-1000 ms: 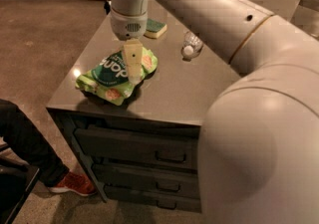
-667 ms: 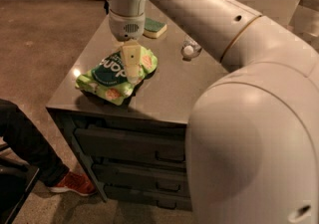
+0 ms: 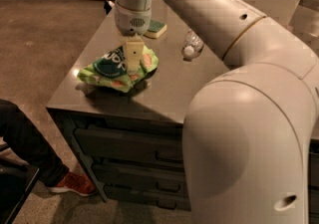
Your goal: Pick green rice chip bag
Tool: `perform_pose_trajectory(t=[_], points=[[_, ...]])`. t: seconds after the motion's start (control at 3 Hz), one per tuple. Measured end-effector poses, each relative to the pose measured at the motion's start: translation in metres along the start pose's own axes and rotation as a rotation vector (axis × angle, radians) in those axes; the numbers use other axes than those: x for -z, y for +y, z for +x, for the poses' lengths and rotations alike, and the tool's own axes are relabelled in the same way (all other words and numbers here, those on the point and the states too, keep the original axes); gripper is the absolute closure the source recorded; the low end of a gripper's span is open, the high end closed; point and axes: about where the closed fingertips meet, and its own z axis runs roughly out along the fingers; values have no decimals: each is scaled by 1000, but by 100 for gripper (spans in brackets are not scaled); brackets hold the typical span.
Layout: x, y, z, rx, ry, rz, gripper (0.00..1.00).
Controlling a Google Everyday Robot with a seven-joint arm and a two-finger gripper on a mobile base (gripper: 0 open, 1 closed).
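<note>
The green rice chip bag (image 3: 110,70) lies crumpled on the metal table top (image 3: 164,93), left of the middle. It is light green with a dark green round logo and orange chip pictures. My gripper (image 3: 132,63) comes straight down from the wrist (image 3: 132,16) onto the right half of the bag and touches it. The part of the bag behind the gripper is hidden.
A green-topped yellow sponge (image 3: 155,29) lies behind the bag. A clear plastic bottle (image 3: 191,46) lies on its side at the back right. Drawers (image 3: 124,151) fill the table's front. A person's leg and red shoe (image 3: 70,184) stand at the lower left. My arm's large elbow (image 3: 239,133) fills the right.
The gripper stays on the bag at the same spot. The bag looks slightly more bunched, with a darker shadow under it. My arm's elbow has shifted in the view.
</note>
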Motion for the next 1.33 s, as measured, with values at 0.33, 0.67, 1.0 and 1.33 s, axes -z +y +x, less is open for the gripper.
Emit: perform_pose_trajectory(t=[0.33, 0.67, 1.0, 1.33], points=[[25, -3, 13, -27, -64, 37, 84], [62, -2, 31, -50, -139, 99, 100], [94, 5, 45, -54, -211, 150, 100], [101, -1, 44, -56, -238, 184, 100]])
